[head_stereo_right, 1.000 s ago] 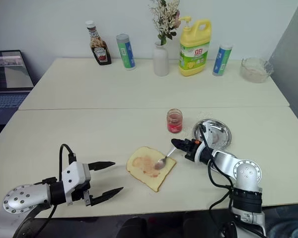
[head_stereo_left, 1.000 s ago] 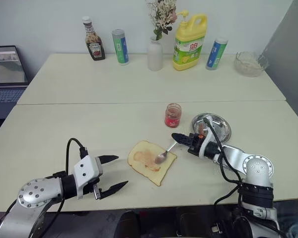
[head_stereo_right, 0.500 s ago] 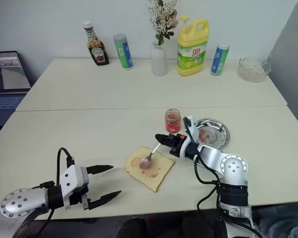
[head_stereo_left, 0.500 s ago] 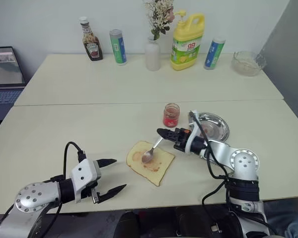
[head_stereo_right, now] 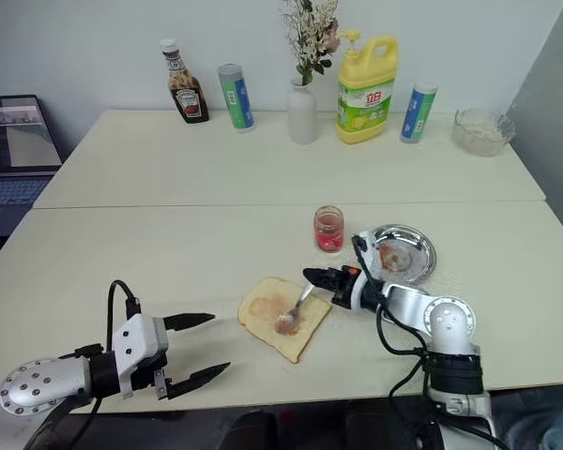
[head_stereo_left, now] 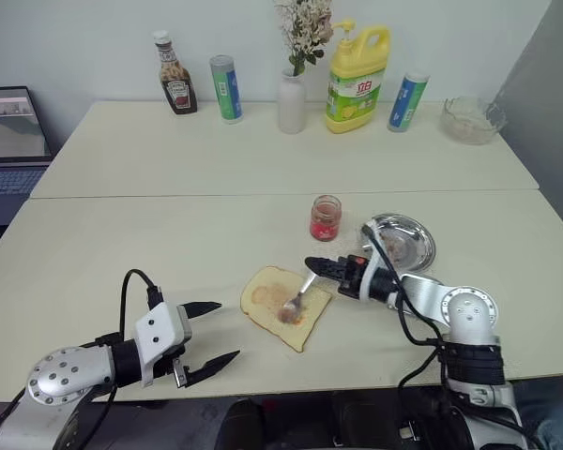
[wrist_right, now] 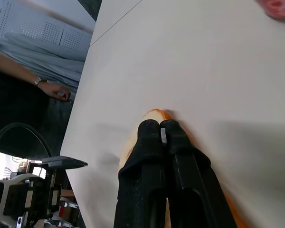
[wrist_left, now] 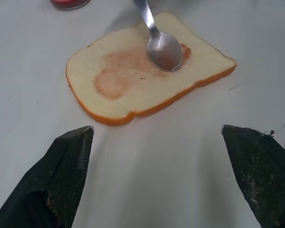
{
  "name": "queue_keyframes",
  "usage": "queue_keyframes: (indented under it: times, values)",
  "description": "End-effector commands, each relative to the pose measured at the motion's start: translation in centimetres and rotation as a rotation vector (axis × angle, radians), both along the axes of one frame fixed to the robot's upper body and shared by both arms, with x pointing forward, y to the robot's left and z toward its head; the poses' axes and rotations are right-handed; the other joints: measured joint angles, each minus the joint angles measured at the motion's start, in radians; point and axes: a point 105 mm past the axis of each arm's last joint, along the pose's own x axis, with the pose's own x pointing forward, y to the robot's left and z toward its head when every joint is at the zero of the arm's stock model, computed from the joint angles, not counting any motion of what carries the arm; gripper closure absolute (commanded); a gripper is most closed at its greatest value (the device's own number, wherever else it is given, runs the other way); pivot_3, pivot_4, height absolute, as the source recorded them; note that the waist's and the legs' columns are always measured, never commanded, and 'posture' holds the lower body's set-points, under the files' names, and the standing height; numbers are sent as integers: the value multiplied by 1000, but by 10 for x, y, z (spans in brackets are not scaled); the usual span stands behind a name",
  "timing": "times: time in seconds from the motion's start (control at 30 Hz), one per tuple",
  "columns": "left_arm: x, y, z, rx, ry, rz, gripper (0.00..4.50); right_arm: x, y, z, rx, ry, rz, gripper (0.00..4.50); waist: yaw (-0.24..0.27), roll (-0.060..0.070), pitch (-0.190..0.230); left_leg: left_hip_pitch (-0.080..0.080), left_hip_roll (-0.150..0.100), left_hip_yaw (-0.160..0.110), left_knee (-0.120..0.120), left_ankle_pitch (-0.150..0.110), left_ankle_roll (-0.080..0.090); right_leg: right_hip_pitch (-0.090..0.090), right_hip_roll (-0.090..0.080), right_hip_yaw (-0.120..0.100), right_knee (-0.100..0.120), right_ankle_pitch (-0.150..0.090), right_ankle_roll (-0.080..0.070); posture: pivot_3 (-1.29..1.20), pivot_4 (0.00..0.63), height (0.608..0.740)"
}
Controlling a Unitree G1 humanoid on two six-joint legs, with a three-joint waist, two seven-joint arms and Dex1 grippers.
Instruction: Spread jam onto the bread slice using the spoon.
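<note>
Against a second ago, your right gripper [head_stereo_left: 317, 265] sits further left over the bread slice [head_stereo_left: 285, 305], and the spoon [head_stereo_left: 298, 293] bowl has slid from the slice's right part toward its centre; half a second ago it was further left still, so the stroke has come back a little. The whole head view has also shifted slightly, so the bottles at the back look moved; they have not. Your left gripper [head_stereo_left: 208, 332] is in the same place as before.

Right arm: forearm lies low across the table from the right, wrist pointing left, fingers clenched on the spoon handle. In the right wrist view the two black fingers [wrist_right: 149, 156] press together with no gap, the crust edge just showing past them.

Left arm: rests low near the front table edge, left of the bread, jaws spread wide and holding nothing. In its wrist view both fingertips [wrist_left: 69, 156] flank bare table short of the slice.

Bread slice: flat on the table [head_stereo_left: 169, 234], front centre, pale with a brown-orange crust. A thin reddish jam smear [wrist_left: 121, 73] covers its middle; the spoon bowl sits on the smear's edge.

Jam jar [head_stereo_left: 326, 217] stands upright behind the bread, beside the round steel dish [head_stereo_left: 405, 241].
</note>
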Motion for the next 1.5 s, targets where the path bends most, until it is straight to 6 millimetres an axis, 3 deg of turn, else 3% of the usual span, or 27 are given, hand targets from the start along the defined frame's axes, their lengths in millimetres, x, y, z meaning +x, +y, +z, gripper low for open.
queue_keyframes:
  times: [0.03,0.2,0.33,0.43,0.6,0.7,0.87,1.1,1.27,1.4,1.5]
  values:
    - [2,-6,9,-9,-41,-25,0,-6,-11,5,-6,-22,-8,4488,0,0,0,0,0,0,0,0,0,0,0,0,0,0,0,0,150,740]
    - [5,-5,12,-7,-47,-25,0,-9,-21,6,-8,-26,-27,4488,1,0,0,0,0,0,0,0,0,0,0,0,0,0,0,0,150,740]
    - [9,-2,17,-17,-62,8,0,2,-22,36,90,-83,-74,4488,0,0,0,0,0,0,0,0,0,0,0,0,0,0,0,0,150,740]
    - [8,0,17,-13,-66,14,0,9,-23,46,122,-101,-117,4488,0,0,0,0,0,0,0,0,0,0,0,0,0,0,0,0,150,740]
    - [9,2,26,-28,-85,36,0,12,-25,39,127,-82,-167,4488,1,0,0,0,0,0,-1,0,0,0,0,0,0,0,0,0,150,740]
    - [12,-3,36,-50,-99,20,0,11,-25,41,136,-92,-174,4488,0,0,0,0,0,0,-1,0,0,0,0,0,0,0,0,0,150,740]
    - [13,-29,57,-87,-112,-120,0,6,-31,56,164,-152,-197,4488,4,0,0,0,0,0,0,0,0,0,0,0,0,0,0,0,150,740]
    - [32,-57,76,-76,-156,-236,0,6,-86,77,167,-266,-391,4488,7,0,0,0,-1,0,0,0,0,1,0,0,0,0,1,0,150,740]
    - [50,-85,89,-97,-204,-299,0,12,-159,92,74,-360,-637,4488,11,0,0,0,-2,-1,2,0,0,1,1,0,0,0,1,0,150,740]
    - [58,-102,89,-111,-195,-340,0,24,-184,83,6,-368,-702,4488,5,0,0,0,-2,0,2,0,0,2,1,1,0,0,1,0,150,740]
    - [62,-109,89,-102,-188,-360,0,37,-191,74,-7,-361,-719,4488,2,0,0,1,-1,0,2,0,0,2,2,1,0,0,1,0,150,740]
